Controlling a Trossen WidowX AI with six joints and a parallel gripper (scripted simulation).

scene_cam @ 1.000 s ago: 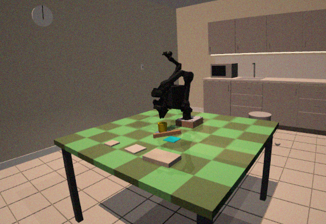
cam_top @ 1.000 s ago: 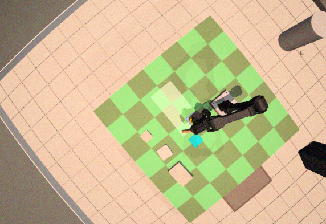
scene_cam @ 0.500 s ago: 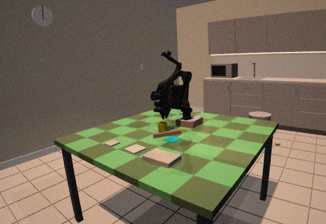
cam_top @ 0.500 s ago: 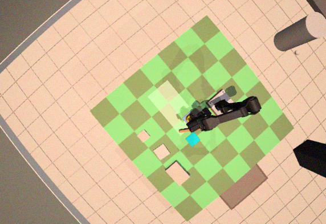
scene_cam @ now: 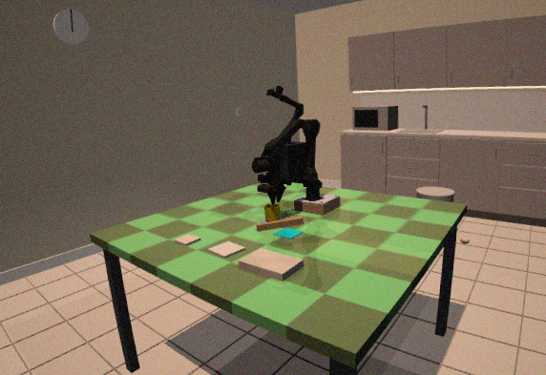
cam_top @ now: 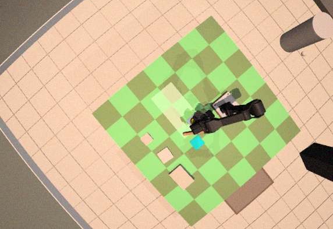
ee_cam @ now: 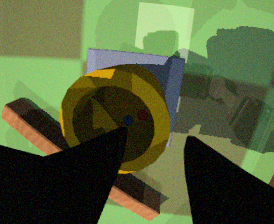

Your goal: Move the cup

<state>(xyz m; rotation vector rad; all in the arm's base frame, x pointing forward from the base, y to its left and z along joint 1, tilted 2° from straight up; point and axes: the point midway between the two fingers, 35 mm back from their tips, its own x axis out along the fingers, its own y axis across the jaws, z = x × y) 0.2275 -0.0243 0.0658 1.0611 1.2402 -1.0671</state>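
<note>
A yellow cup (ee_cam: 115,106) (scene_cam: 272,213) stands upright on a blue-grey pad (ee_cam: 100,60). Small dark marbles (ee_cam: 129,120) lie inside it. My gripper (ee_cam: 156,139) (scene_cam: 276,199) (cam_top: 194,123) hangs just above the cup's rim with its fingers partly apart and nothing between them. In the wrist view the left finger lies over the cup's opening and the right finger is off to its right. The cyan pad (cam_top: 197,142) (scene_cam: 287,233) lies on the table a short way in front of the cup. In the overhead view the arm hides most of the cup.
An orange bar (cam_top: 186,134) (scene_cam: 279,223) (ee_cam: 28,125) lies between the cup and the cyan pad. Three tan slabs (cam_top: 146,138) (cam_top: 165,155) (cam_top: 181,176) lie near the table's front left edge. The arm's base plate (scene_cam: 319,203) stands behind the cup.
</note>
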